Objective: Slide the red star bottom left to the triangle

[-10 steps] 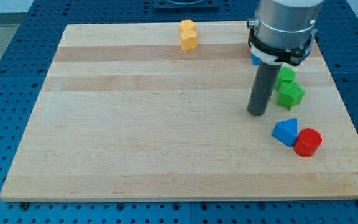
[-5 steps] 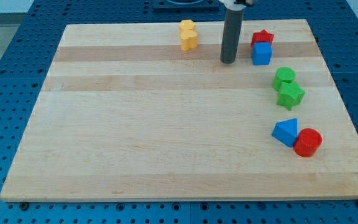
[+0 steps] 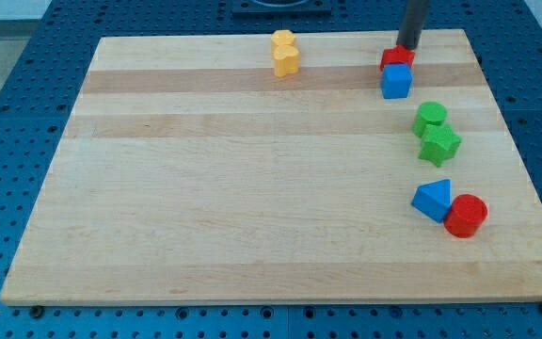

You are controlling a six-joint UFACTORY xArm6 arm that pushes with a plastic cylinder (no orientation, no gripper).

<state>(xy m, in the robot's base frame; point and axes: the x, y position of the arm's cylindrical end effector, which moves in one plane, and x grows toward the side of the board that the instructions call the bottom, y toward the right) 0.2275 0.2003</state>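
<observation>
The red star (image 3: 395,58) lies near the view's top right, touching the blue cube (image 3: 396,82) just below it. My tip (image 3: 410,46) stands at the star's upper right edge, against it. The blue triangle (image 3: 432,200) lies at the view's lower right, touching the red cylinder (image 3: 466,216) to its right.
A green cylinder (image 3: 430,118) and a green star (image 3: 439,144) sit together between the cube and the triangle. Two yellow blocks (image 3: 285,53) sit together at the view's top centre. The board's top edge (image 3: 252,38) runs just above the red star.
My tip has moved from the right middle of the board, up past the left of the red star, to the star's upper right edge. The blocks have not moved.
</observation>
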